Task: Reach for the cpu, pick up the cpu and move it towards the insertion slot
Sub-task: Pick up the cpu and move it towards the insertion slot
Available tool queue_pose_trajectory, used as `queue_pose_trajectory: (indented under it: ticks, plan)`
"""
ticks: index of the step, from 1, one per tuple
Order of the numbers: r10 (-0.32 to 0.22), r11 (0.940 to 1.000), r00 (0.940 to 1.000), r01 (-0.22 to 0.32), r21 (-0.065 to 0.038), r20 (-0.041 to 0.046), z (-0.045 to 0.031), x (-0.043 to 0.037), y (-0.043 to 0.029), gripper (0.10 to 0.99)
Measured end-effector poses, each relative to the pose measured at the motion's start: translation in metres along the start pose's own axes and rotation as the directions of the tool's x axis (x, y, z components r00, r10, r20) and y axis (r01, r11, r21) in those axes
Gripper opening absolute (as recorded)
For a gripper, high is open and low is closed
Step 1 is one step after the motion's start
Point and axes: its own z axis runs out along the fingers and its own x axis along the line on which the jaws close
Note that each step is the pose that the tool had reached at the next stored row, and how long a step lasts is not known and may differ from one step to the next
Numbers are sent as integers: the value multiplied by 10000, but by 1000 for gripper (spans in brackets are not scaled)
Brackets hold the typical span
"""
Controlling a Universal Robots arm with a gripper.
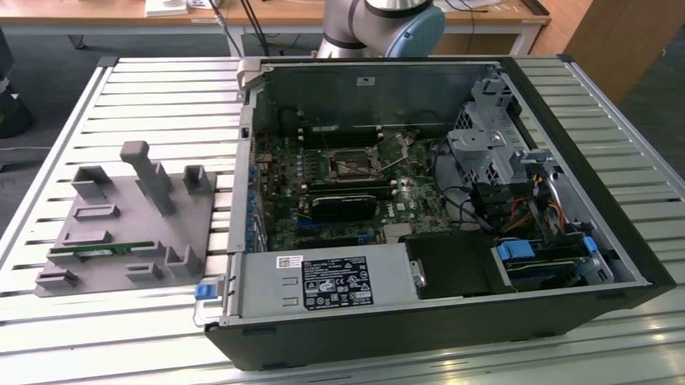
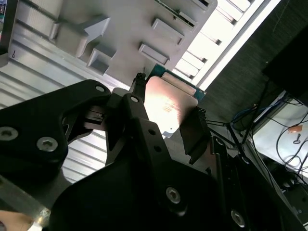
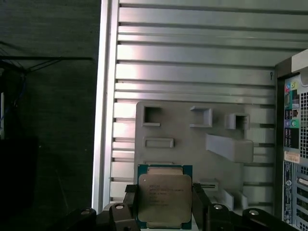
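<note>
silvery metal top and green rim: that is the cpu (image 3: 164,192), and in the first wrist view i see it pinched at two opposite edges by the black fingers (image 3: 130,204) of the gripper (image 3: 165,209). the jaws are closed on the chip and hold it flat, top face toward the camera. in the second wrist view its lid catches a bright glare between the same fingers. beneath it lies a grey fixture plate (image 3: 173,130) with raised blocks, resting on the slatted metal table (image 3: 192,72); the chip hangs up off that plate. in the exterior view the insertion slot (image 1: 350,166) sits inside the open computer case (image 1: 450,329), to the exterior view's right of the plate and well apart from it. a green memory stick (image 1: 102,249) lies on the plate.
</note>
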Motion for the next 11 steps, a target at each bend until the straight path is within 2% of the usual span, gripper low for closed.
queue_pose_trajectory:
  ticks: [9,11]
  plan:
    - [5,10000,10000,-5,9,0,-376,-2,31,537]
    - [6,10000,10000,-6,13,0,-415,-2,33,537]
